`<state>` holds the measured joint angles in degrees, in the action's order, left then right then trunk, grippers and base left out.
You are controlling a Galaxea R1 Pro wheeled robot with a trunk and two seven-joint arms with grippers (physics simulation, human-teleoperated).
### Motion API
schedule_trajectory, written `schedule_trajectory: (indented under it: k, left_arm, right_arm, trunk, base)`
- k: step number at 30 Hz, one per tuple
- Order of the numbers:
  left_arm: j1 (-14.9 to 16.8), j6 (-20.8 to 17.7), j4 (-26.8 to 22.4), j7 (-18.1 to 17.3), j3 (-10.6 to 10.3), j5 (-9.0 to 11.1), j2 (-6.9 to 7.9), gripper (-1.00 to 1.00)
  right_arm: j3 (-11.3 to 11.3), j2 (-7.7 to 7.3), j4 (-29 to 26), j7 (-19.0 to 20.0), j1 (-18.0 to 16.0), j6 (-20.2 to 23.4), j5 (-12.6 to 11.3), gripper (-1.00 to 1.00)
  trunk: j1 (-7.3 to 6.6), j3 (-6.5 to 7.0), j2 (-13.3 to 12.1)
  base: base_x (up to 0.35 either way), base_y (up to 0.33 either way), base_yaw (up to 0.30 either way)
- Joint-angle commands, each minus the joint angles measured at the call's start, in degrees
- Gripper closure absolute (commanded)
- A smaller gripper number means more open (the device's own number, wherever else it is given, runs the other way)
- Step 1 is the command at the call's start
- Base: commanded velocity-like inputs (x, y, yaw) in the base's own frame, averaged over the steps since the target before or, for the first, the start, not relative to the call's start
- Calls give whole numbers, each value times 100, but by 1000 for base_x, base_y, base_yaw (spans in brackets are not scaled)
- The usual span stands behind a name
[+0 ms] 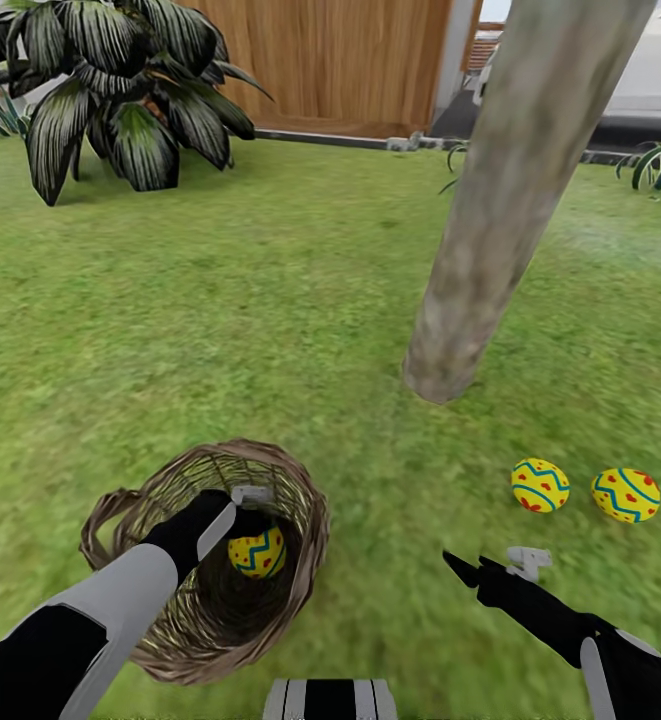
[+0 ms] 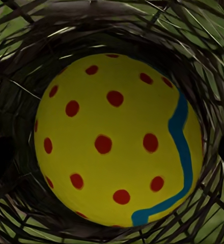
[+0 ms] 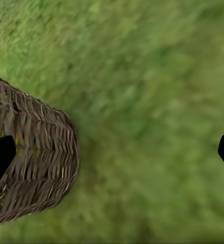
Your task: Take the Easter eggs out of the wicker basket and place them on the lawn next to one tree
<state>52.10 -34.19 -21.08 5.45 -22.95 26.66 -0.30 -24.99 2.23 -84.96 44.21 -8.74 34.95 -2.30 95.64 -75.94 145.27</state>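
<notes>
Reaching down into the wicker basket (image 1: 205, 560), the left gripper (image 1: 245, 520) sits just above the last Easter egg (image 1: 257, 552), which lies at the bottom of the basket on the lawn (image 1: 270, 300). From the left wrist view the egg (image 2: 117, 140) is centred between two dark finger edges at the sides, so the fingers look spread wide on either side of it and hold nothing yet. To do this well, I would judge it best to keep the approach straight down, close on the egg's widest part, and lift vertically so the rim is not caught and the light basket not tipped. The right gripper (image 1: 485, 575) hovers over grass, spread and empty. Two eggs (image 1: 540, 485) (image 1: 626, 495) already lie near the tree (image 1: 500, 220) trunk's base.
</notes>
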Motion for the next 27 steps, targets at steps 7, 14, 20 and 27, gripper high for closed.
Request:
schedule_trajectory:
  k: [7,14,20,27]
  left_arm:
    - [2,11,-10,30,-40,63,5,-100]
    - [2,185,-10,14,-37,66,6,-100]
    - [2,226,-10,10,-35,67,6,-100]
    - [2,236,-10,9,-34,67,4,-100]
  right_arm:
    - [-14,5,-3,18,-4,47,-23,-100]
    - [-14,5,-3,18,-4,49,-17,-100]
    - [-14,5,-3,18,-4,48,-16,-100]
    - [-2,2,-3,18,-7,54,24,-100]
  trunk:
    - [17,-160,11]
    - [29,-271,18]
    - [29,-271,18]
    - [40,-359,23]
  base:
    - [0,0,0]
    - [0,0,0]
    - [0,0,0]
    - [0,0,0]
